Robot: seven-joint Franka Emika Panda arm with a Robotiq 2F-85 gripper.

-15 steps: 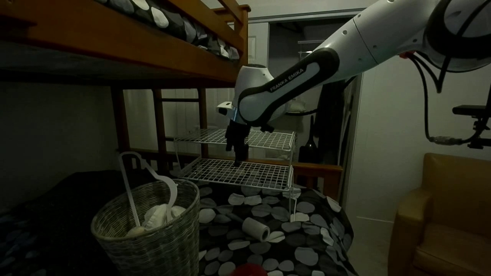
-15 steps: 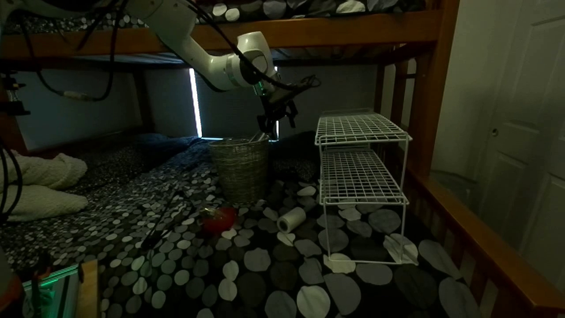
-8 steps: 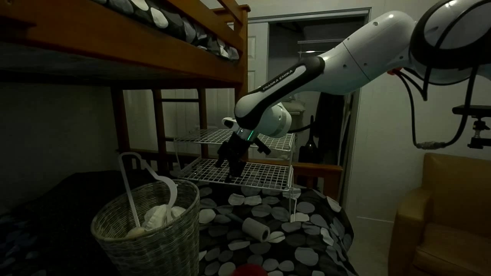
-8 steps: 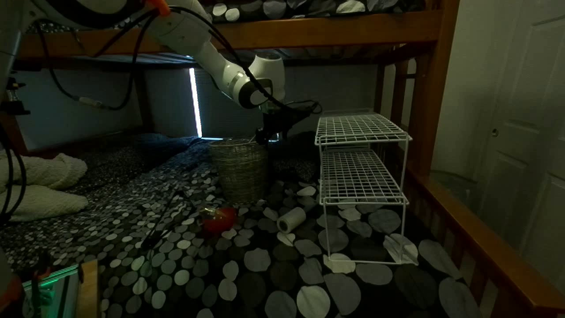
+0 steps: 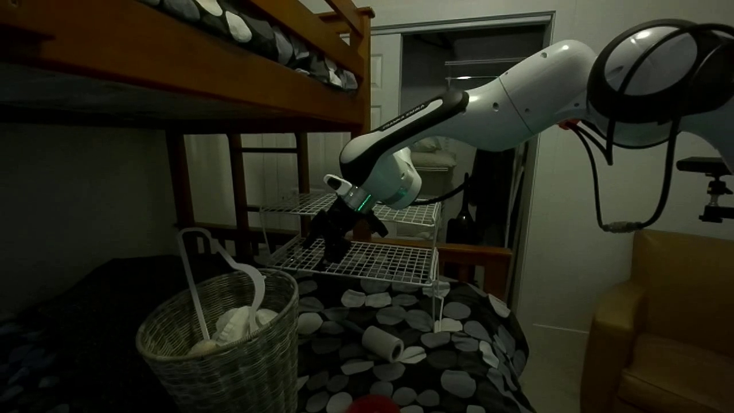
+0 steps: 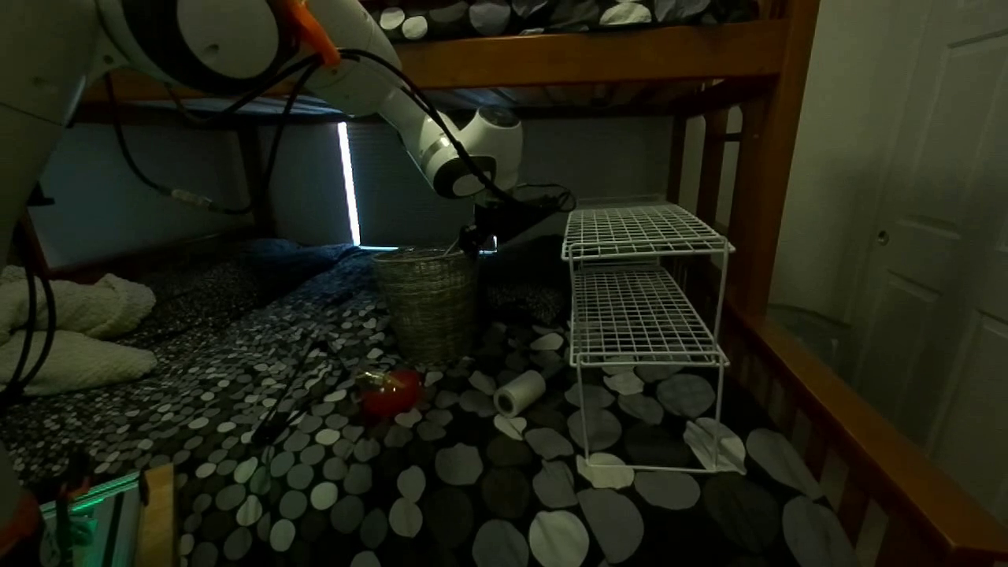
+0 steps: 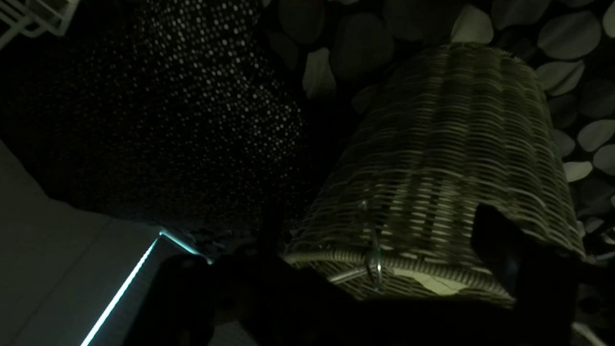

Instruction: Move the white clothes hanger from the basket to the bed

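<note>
The white clothes hanger [image 5: 195, 289] stands upright in the wicker basket [image 5: 241, 373], its upper part rising above the rim in an exterior view. A thin pale bar inside the rim in the wrist view [image 7: 347, 275] may be part of it. The basket also shows in an exterior view [image 6: 429, 307] and the wrist view [image 7: 447, 144]. It stands on the bed's dotted cover [image 6: 457, 465]. My gripper [image 5: 315, 253] is tilted towards the basket, apart from the hanger. In the wrist view its dark fingers [image 7: 379, 221] are spread, with nothing held between them.
White cloth [image 5: 232, 324] lies in the basket. A white wire rack [image 6: 646, 311] stands on the bed near the gripper. A white roll [image 6: 520, 392] and a red object [image 6: 391, 392] lie on the cover. The upper bunk [image 5: 258, 80] hangs above. A tan armchair [image 5: 659, 321] stands beyond.
My gripper has come down, moved closer to the basket and tilted towards it. The hanger, basket and rack have not moved.
</note>
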